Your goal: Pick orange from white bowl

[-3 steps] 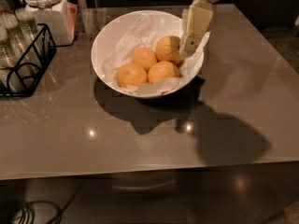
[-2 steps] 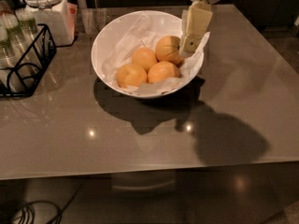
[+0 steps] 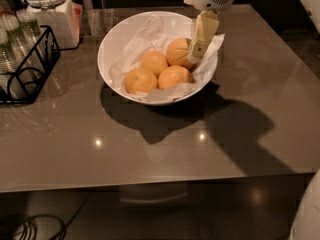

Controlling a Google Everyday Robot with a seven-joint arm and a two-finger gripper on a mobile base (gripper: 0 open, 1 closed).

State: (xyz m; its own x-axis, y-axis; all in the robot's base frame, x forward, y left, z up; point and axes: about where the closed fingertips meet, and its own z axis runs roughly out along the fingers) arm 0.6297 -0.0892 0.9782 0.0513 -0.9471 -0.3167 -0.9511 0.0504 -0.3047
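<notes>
The white bowl point(image 3: 112, 39), lined with crumpled white paper, stands at the back middle of the table. It holds several oranges. The orange point(image 3: 176, 51) lies at the back right of the bowl, and three smaller oranges lie left of and in front of it. My gripper point(image 3: 194, 56) reaches down from the top right into the bowl. It sits against the right side of the orange and covers that edge of it.
A black wire rack point(image 3: 30, 64) with bottles stands at the left edge. A white lidded jar point(image 3: 50, 9) stands at the back left. The table's front edge point(image 3: 150, 181) runs across below, and cables point(image 3: 30, 229) lie on the floor.
</notes>
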